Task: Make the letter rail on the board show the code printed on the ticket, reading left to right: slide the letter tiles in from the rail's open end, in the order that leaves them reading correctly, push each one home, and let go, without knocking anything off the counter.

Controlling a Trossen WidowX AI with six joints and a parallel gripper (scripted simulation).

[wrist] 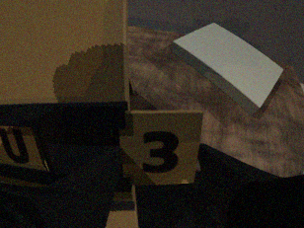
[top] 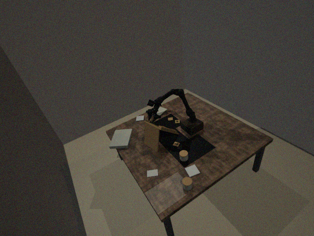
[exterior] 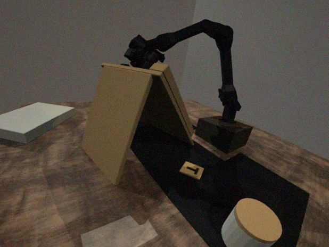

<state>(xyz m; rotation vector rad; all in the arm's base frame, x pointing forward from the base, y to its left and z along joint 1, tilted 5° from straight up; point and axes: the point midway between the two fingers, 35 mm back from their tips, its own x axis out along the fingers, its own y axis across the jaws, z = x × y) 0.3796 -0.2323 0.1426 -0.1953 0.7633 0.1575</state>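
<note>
My gripper (top: 151,119) (wrist: 160,150) is shut on the tile marked 3 (wrist: 160,149), up at the board's top; its fingertips are hidden behind the board in the exterior view. The tile is upright, its left edge at the right end of the board (top: 151,138) (exterior: 114,120) (wrist: 49,38), by the dark rail (wrist: 79,122). A U tile (wrist: 19,147) shows further left at the rail. A T tile (top: 176,144) (exterior: 192,170) lies on the black mat (top: 203,150) (exterior: 279,197). Two more tiles (top: 170,118) (top: 177,121) lie behind, letters unclear. No code is readable on any card.
A pale slab (top: 121,138) (exterior: 34,117) (wrist: 229,65) lies beyond the board. One wooden-lidded jar (top: 183,155) (exterior: 255,221) stands on the mat's corner, another jar (top: 187,183) near the table edge. Pale cards (top: 139,118) (top: 152,173) (top: 192,170) lie around.
</note>
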